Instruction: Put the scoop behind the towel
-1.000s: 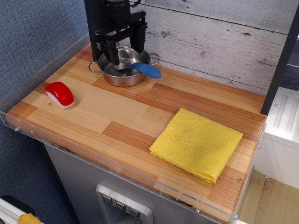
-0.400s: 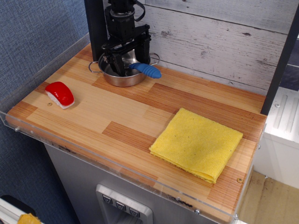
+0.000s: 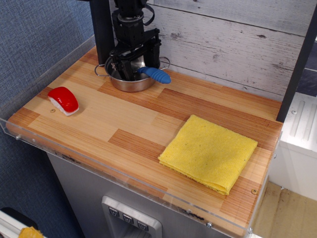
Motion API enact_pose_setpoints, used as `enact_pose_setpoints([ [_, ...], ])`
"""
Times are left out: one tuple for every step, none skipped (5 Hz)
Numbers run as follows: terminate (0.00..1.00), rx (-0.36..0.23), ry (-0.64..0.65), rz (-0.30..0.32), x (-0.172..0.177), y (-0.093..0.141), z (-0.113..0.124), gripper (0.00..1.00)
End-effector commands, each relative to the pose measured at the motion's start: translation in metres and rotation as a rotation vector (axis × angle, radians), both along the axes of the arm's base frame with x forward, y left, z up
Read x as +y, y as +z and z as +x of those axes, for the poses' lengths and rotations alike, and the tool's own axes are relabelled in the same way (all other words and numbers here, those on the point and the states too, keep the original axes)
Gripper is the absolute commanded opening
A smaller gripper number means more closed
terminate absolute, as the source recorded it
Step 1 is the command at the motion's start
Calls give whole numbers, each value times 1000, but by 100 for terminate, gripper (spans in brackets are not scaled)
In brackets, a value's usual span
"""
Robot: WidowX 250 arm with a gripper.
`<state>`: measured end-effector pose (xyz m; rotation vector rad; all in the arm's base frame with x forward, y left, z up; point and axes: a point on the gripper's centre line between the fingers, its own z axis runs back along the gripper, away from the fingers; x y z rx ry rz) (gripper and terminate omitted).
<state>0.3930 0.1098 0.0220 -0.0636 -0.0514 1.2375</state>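
So the gripper (image 3: 132, 69) is down inside the steel pot (image 3: 130, 79) at the back left corner of the desk (image 3: 129, 119), right up against the whitewashed plank wall (image 3: 233, 44). The fingers (image 3: 122, 65) are dipped into the pot, hanging over the bowl end of the scoop (image 3: 154, 75). Honestly can't tell if they're clamped on it or just spread around it, the black arm body covers most of that spot.

The scoop itself is lying in the pot with its ribbed blue handle sticking out over the right rim, pointing toward the right. The metal bowl end is hidden under the gripper.

The yellow towel (image 3: 209, 153) is folded flat on the front right part of the desk, well apart from the pot, squared up with the desk so one side faces the back wall. The wood strip between the towel and the wall is bare.

On the left side, near the front edge, there's a little red-and-white sushi-looking toy (image 3: 64, 100), sitting on its own, not touching anything.
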Motion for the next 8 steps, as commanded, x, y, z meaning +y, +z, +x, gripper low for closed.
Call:
enact_pose_setpoints([
  [0,-46,5,4,9,14,3,100],
  [0,-56,16,15,11,16,2,0],
  [0,-66,27,35,15,23,0,0],
  [0,-86,35,60,16,31,-1,0],
  [0,-109,44,72,14,46,-3,0],
  [0,-129,43,80,11,63,-7,0],
  [0,-156,30,95,7,84,-12,0],
  [0,-153,-30,110,-5,96,-15,0],
])
